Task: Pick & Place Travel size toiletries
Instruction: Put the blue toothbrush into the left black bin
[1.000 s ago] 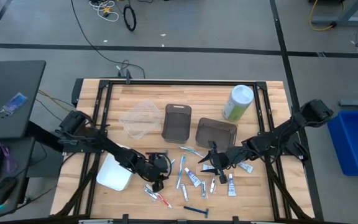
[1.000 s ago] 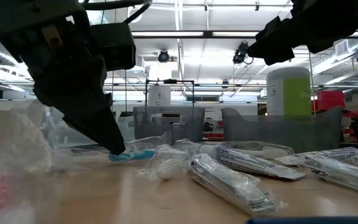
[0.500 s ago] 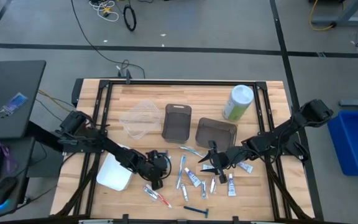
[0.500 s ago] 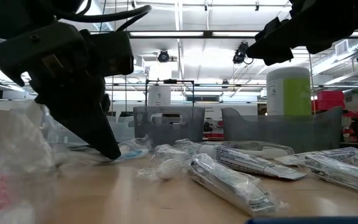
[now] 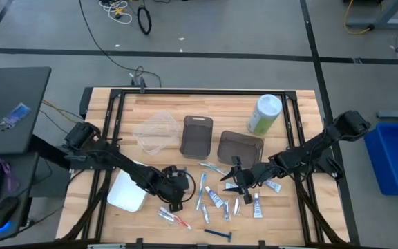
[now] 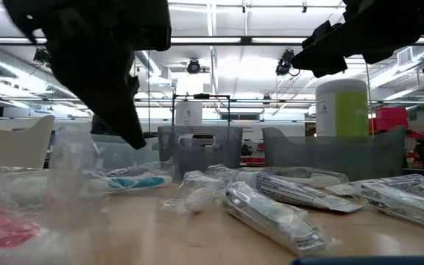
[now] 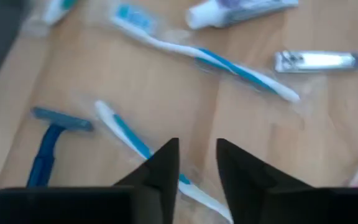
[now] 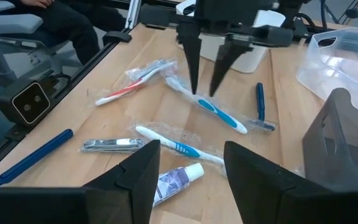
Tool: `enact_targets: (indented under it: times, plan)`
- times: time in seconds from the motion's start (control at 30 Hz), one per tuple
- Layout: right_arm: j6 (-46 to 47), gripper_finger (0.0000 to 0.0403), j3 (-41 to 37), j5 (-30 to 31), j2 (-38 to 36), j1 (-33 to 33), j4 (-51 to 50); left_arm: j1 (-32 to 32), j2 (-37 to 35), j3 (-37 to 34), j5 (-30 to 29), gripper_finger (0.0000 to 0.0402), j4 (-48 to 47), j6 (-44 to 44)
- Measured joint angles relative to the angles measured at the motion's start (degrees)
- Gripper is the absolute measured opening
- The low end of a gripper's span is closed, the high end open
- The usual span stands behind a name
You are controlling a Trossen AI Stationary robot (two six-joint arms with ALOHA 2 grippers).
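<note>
On the wooden worktop (image 5: 296, 214) strewn with toiletries, the left tool (image 8: 204, 78) hangs narrowly parted and empty above a wrapped blue-and-white toothbrush (image 8: 207, 107), so the pick looks unfinished and next needs a straight descent, while the right tool (image 5: 232, 178) waits wide apart nearby.

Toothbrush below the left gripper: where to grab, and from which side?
Take the toothbrush mid-handle, straight down from above. It lies flat on the table, long and slim, so fingers should close across its narrow width. The left gripper hangs open over that stretch. The razor lies near one end, so stay central. The right gripper waits nearby.
</note>
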Motion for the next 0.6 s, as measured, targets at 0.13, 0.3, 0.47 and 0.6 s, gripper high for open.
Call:
enact_targets:
  times: [0.13,0.3,0.47,0.6]
  plan:
    - [0.0,0.0183,0.0,0.0,0.0,0.0,0.0,0.7,0.9,-1.4,-0.4,0.0170,-2.8,-6.9]
    - [0.0,0.0182,0.0,0.0,0.0,0.0,0.0,0.8,1.2,-3.4,-0.1,0.0193,0.7,-9.0]
    - [0.0,0.0187,0.0,0.0,0.0,0.0,0.0,0.8,1.8,-3.8,1.0,0.0183,2.1,-6.6]
    - [0.0,0.0190,0.0,0.0,0.0,0.0,-0.1,0.9,4.1,-3.7,2.4,0.0167,3.2,-6.0]
